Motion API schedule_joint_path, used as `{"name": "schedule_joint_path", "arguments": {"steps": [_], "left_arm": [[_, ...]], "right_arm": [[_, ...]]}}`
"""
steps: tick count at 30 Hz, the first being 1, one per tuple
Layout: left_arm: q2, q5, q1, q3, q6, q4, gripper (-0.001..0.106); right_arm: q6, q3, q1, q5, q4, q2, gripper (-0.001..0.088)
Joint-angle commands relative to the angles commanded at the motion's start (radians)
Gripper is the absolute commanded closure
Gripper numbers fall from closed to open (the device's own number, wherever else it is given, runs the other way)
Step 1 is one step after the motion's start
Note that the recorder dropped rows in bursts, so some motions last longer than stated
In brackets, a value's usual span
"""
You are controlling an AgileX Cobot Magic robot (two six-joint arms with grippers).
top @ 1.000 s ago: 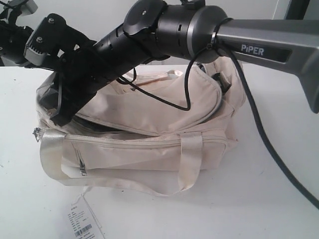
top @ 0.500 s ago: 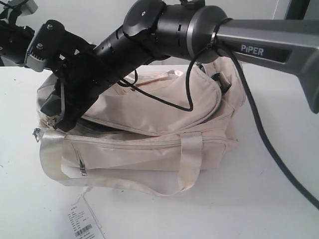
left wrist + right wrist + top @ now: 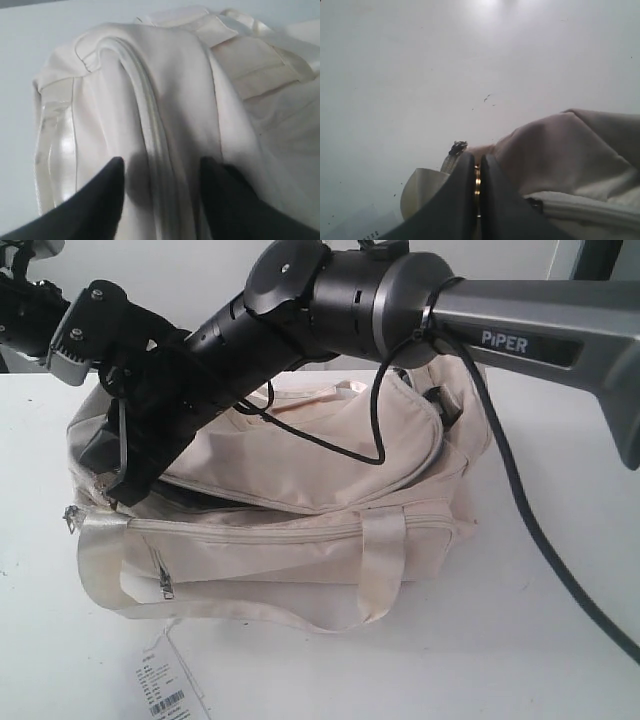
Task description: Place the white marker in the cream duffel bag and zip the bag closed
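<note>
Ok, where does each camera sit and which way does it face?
Exterior view: off the arms, facing the cream duffel bag side-on; the right arm crosses the top, right gripper at the bag's end.
Left wrist view: on the left arm, looking down at the bag's zip seam; left gripper open.
Right wrist view: on the right arm, looking past the bag's end to the table; gripper shut on the bag's fabric.
Shared: exterior and right wrist both show that gripper and bag end.

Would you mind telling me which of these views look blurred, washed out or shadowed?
Exterior view: evenly lit, the cream duffel bag reasonably sharp. Left wrist view: the left gripper is a dark blur, with soft shadow on the fabric beside it. Right wrist view: hazy and washed out, the right gripper out of focus.
</note>
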Motion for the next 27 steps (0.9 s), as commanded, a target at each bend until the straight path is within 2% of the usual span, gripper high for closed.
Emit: {"name": "schedule_joint_path", "arguments": {"steps": [4,7,9,13,14,15,16,17,20,21,22,25,27], "left_arm": [[-0.073,0.074,0.012,0.000,-0.071,0.119,0.034],[-0.126,0.189,0.020,0.002,-0.234,0.292,0.034],[-0.168,0.261,0.020,0.022,-0.293,0.386,0.034],[-0.238,0.283,0.020,0.111,-0.316,0.388,0.034],[-0.270,0.270,0.020,0.181,-0.319,0.369,0.036],[-0.286,0.258,0.020,0.207,-0.319,0.355,0.036],[-0.320,0.206,0.018,0.279,-0.319,0.291,0.036],[-0.333,0.185,0.018,0.307,-0.308,0.250,0.036],[-0.409,0.035,0.018,0.461,-0.310,0.224,0.036],[-0.420,-0.004,0.018,0.482,-0.314,0.220,0.036],[-0.430,-0.052,0.018,0.526,-0.307,0.172,0.036],[-0.421,-0.147,0.018,0.594,-0.155,0.007,0.036],[-0.400,-0.156,0.018,0.604,-0.054,-0.087,0.036]], "right_arm": [[0.000,0.000,0.000,-0.030,0.000,0.000,0.0868],[0.000,0.000,0.000,-0.026,0.000,0.000,0.0868],[0.000,0.000,0.000,-0.022,0.000,0.000,0.0868],[0.004,0.000,0.000,-0.010,0.000,0.000,0.0868],[0.007,0.000,0.000,-0.006,0.000,0.000,0.0868],[0.007,0.000,0.000,-0.001,0.000,0.000,0.0868],[0.007,0.000,0.000,0.010,0.000,0.000,0.0868],[0.007,0.000,0.000,0.017,-0.002,0.000,0.0868],[0.007,0.002,0.000,0.037,-0.002,0.000,0.0868],[0.007,0.002,0.000,0.042,-0.002,0.000,0.0868],[0.007,0.002,0.000,0.042,-0.002,0.000,0.0868],[0.007,0.002,0.000,0.042,-0.004,0.000,0.0868],[0.007,0.002,0.000,0.042,-0.004,0.000,0.0868]]}}
